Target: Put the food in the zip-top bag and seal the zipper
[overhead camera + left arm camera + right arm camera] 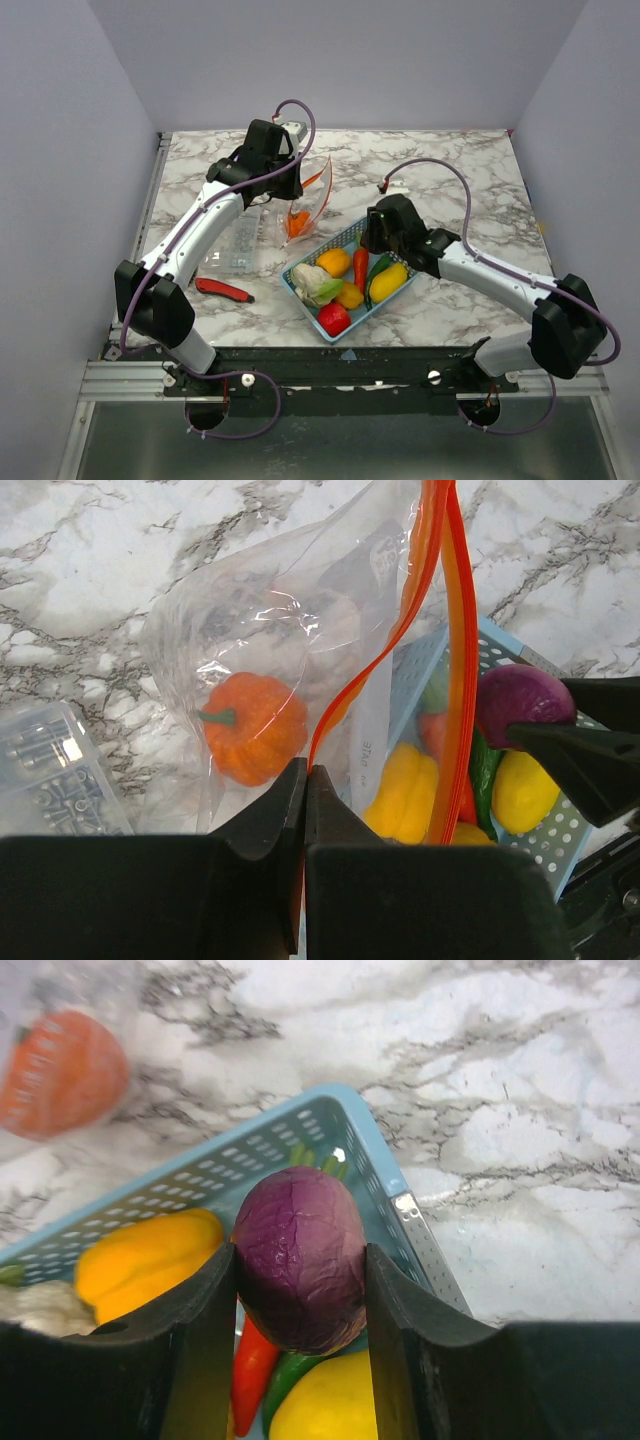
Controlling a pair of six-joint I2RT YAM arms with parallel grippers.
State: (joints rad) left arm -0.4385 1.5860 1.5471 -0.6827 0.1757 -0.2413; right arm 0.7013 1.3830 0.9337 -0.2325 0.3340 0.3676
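My left gripper [291, 183] [305, 775] is shut on the zipper [455, 630], the red-orange top edge of the zip-top bag [310, 205] [290, 610], and holds its mouth open above the table. An orange toy pumpkin [297, 222] [255, 728] lies inside the bag. My right gripper [373, 232] [300, 1272] is shut on a purple toy vegetable [300, 1260] [523, 695] just above the far corner of the blue basket [318, 250] [385, 1165]. In the basket lie a yellow pepper [335, 262], a red chili [361, 268], a yellow fruit [390, 282] and other food.
A clear rigid box [232, 245] [50, 770] lies left of the bag. A red-and-black handled tool [222, 290] lies near the front left edge. Grey walls close in the marble table [470, 180] on three sides.
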